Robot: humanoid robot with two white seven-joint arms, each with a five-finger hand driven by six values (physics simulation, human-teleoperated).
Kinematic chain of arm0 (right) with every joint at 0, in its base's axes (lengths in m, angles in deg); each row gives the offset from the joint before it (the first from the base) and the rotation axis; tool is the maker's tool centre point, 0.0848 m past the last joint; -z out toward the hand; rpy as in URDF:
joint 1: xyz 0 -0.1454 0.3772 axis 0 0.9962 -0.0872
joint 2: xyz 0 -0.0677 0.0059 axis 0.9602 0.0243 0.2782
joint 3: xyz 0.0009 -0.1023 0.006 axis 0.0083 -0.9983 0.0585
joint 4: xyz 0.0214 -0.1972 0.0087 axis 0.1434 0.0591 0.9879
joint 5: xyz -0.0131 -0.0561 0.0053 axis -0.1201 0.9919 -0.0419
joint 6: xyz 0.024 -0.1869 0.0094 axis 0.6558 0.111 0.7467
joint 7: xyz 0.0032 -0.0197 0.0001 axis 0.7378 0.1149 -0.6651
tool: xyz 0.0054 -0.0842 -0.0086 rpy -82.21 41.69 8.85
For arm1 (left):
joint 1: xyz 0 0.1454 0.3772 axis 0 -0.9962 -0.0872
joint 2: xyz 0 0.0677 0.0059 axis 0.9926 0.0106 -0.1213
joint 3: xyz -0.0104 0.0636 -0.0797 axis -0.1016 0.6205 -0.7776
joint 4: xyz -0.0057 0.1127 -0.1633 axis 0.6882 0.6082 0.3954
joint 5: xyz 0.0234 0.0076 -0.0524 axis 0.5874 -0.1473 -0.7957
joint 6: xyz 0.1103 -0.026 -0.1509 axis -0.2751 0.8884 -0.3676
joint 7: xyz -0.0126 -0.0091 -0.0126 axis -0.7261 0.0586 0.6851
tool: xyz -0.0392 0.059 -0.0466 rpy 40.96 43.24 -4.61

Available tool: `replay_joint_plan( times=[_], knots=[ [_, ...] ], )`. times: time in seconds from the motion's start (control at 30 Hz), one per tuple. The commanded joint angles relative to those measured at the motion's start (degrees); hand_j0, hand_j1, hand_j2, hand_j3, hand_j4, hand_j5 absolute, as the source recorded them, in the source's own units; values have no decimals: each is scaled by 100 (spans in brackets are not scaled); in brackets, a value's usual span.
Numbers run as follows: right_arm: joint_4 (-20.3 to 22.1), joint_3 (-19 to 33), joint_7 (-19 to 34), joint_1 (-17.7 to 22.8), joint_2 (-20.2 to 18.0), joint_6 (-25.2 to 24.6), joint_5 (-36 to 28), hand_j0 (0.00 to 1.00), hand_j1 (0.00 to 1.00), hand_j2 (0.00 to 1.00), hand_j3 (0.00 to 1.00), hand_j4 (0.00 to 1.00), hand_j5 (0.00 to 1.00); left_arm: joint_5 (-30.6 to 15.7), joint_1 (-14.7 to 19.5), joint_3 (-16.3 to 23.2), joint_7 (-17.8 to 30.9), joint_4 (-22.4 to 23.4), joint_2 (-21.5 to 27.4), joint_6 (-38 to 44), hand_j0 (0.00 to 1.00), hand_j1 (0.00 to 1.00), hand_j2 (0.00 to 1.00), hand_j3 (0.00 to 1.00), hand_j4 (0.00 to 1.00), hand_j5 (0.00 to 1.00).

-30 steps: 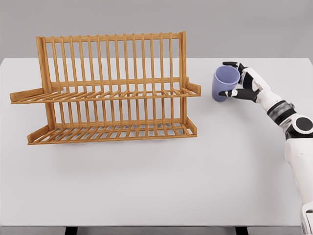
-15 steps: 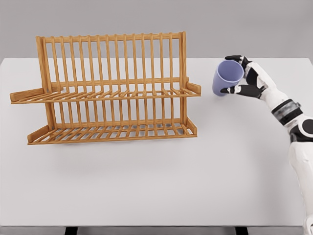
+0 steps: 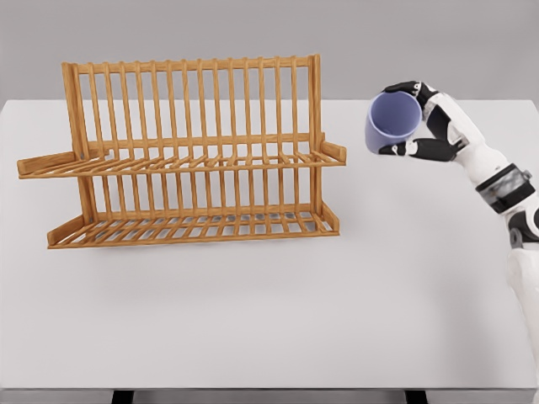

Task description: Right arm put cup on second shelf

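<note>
Beside rack, cup in right hand

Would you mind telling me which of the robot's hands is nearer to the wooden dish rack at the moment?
Right. The right hand holds the purple cup just beyond the wooden dish rack, near its upper shelf. The left hand is not in view.

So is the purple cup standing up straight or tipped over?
Tipped. The cup leans in the right hand, its open mouth turned toward the camera so you see inside. It looks empty.
</note>
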State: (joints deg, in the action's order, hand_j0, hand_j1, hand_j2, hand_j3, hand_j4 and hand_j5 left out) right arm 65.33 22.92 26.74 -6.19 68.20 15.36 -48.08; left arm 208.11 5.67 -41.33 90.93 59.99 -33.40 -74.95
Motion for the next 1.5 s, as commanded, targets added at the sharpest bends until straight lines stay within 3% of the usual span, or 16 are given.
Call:
replay_joint_plan(
  times=[0.0, 0.5, 0.77, 1.47],
  knots=[
    [237, 57, -3, 9, -4, -13, -44, 57, 57, 57, 57, 57, 57, 2, 0, 1, 2, 2, 0, 2, 100, 100, 100, 100, 100, 100],
    [1432, 65, -3, 193, 14, -4, -44, 56, 56, 56, 56, 56, 56, 2, 0, 1, 2, 2, 0, 2, 100, 100, 100, 100, 100, 100],
    [1836, -40, -3, 220, 58, 40, -44, 56, 56, 56, 56, 56, 56, 2, 0, 1, 2, 2, 0, 2, 100, 100, 100, 100, 100, 100],
    [2127, -813, -3, 53, 444, 286, -35, 56, 56, 56, 56, 56, 56, 2, 0, 1, 2, 2, 0, 2, 100, 100, 100, 100, 100, 100]
  ],
)
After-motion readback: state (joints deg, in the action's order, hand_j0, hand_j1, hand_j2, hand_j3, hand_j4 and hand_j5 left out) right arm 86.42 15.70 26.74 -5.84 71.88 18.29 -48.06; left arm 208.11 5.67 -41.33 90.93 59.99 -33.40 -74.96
